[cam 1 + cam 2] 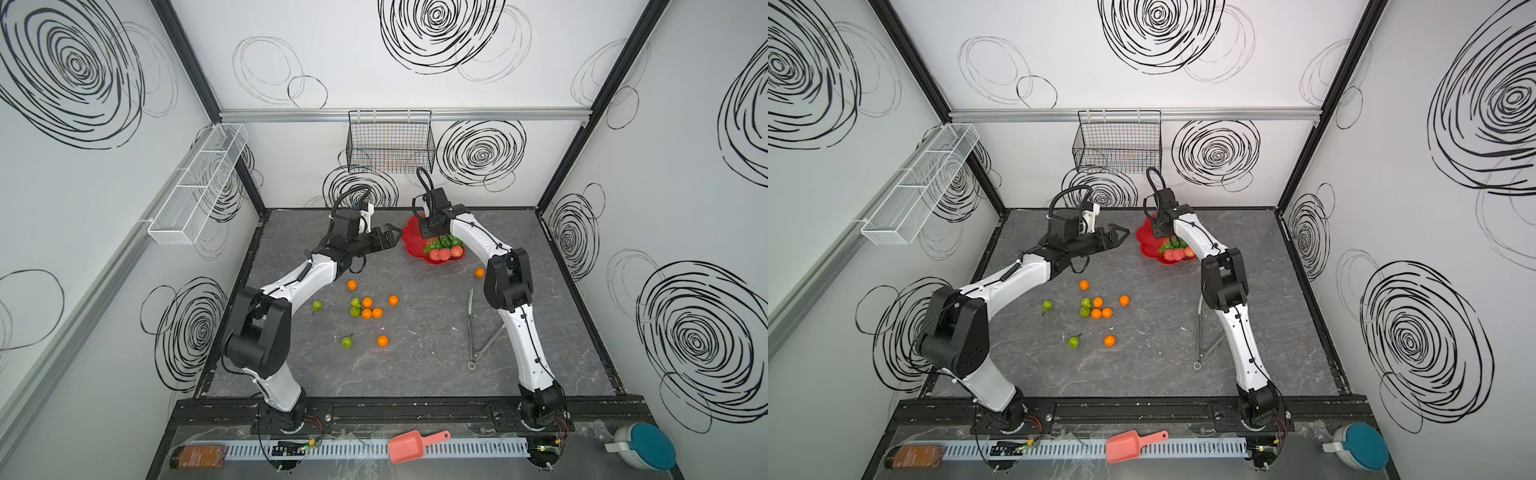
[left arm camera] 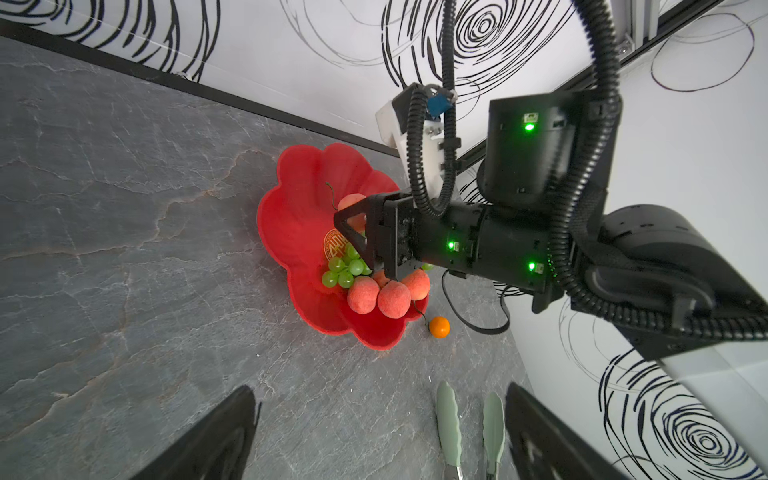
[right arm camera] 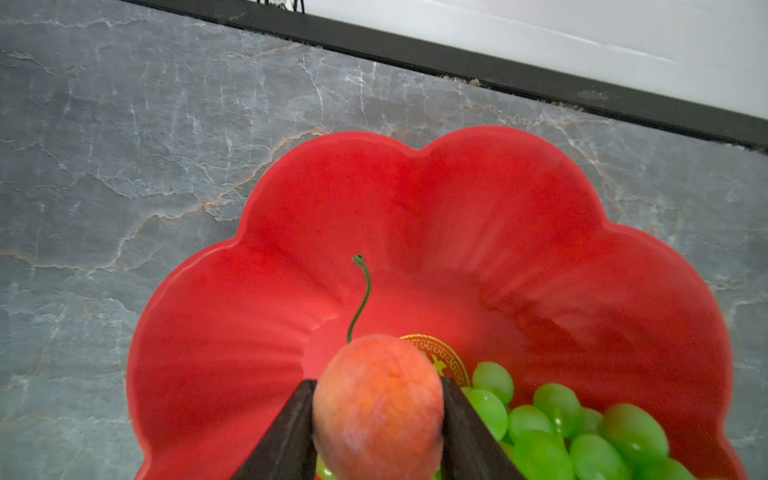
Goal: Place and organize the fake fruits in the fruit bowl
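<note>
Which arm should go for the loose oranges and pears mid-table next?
Left. The left gripper is empty with its fingers open, and the oranges and pears lie on its side of the table. The right gripper is shut on a peach above the fruit bowl.

1. Glossy red flower-shaped plastic bowl point(image 1: 409, 245) sits at the back, just right of centre.
2. Inside, along its front: translucent green grape bunch point(image 2: 340, 272) and pink-red plastic peaches point(image 1: 436, 254).
3. One held peach point(image 3: 378, 411) hangs over the bowl's middle, in the right gripper point(image 3: 378, 382).
4. Round orange plastic fruits point(image 1: 367, 302) and little green plastic pears point(image 1: 355, 302) lie scattered front-left.
5. Metal tongs point(image 1: 470, 320) lie front-right.
</note>
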Robot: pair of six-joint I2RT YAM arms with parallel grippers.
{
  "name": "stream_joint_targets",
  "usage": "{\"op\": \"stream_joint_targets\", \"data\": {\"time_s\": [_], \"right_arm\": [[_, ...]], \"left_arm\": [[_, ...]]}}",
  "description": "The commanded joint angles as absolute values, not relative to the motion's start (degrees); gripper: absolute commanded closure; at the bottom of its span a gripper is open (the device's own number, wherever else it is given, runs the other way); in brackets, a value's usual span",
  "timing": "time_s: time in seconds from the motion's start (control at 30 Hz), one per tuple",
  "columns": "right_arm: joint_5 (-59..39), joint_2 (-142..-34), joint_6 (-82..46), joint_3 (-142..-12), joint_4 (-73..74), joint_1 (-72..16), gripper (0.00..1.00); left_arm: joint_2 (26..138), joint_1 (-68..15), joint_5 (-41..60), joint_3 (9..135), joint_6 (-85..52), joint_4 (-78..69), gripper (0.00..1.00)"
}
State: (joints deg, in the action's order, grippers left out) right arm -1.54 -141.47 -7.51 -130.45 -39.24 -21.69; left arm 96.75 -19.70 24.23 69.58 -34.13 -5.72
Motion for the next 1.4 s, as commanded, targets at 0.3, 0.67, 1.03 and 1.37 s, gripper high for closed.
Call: {"op": "stream_joint_targets", "data": {"time_s": [0.3,0.67,1.03,1.37], "right_arm": [[-4.3,-133.0,-10.9,-125.1,-45.1,-23.3,0.54],[-4.7,-128.9,-11.4,-115.2,-43.4,-24.6,0.53],[-4.2,-129.4,-11.9,-114.0,-44.6,-24.5,0.52],[-4.7,-129.1,-11.9,-113.3,-45.5,-24.7,0.51]], "left_arm": [[91.6,-22.1,24.1,63.9,-33.6,-3.4,0.04],[90.7,-21.9,23.8,63.1,-32.3,-2.7,0.04],[90.5,-21.4,23.9,63.1,-32.3,-2.7,0.04],[90.8,-20.9,24.4,63.0,-32.5,-3.1,0.04]]}}
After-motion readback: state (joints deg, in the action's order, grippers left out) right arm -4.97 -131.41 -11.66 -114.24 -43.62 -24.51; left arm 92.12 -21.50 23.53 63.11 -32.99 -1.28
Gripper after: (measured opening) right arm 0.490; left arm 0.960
